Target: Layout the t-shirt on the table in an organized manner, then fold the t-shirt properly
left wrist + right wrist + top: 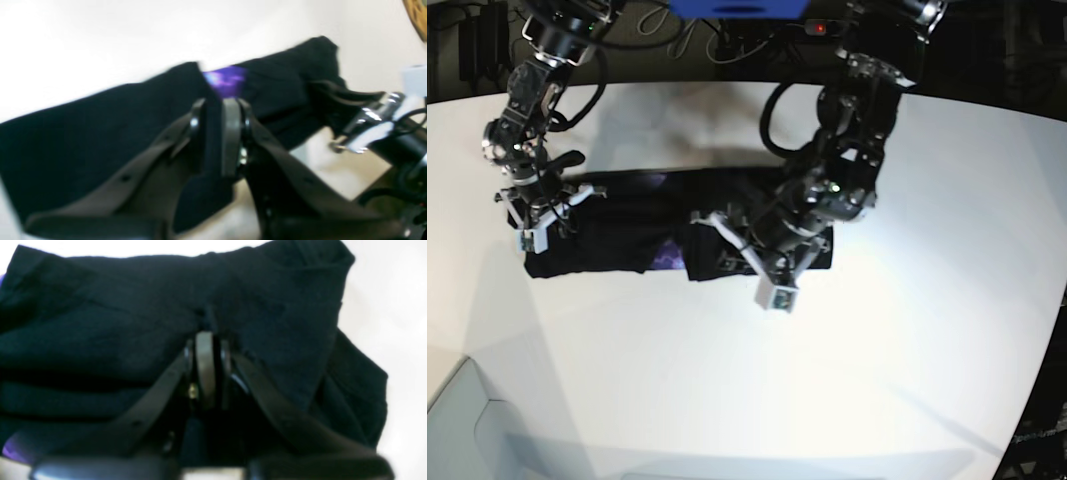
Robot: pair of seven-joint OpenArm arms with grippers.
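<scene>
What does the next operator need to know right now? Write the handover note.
Left end effector: jaws shut but empty, above the t-shirt.
Right end effector: jaws nearly together with black cloth between them, at the shirt's other end.
The shirt lies on the table as a long narrow band running side to side, folded over itself, with a bit of the purple print showing.
Done: the shirt is gathered into a strip.
Left: the strip is uneven and bunched near the left arm, so it needs squaring, then folding end over end into a compact stack.
</scene>
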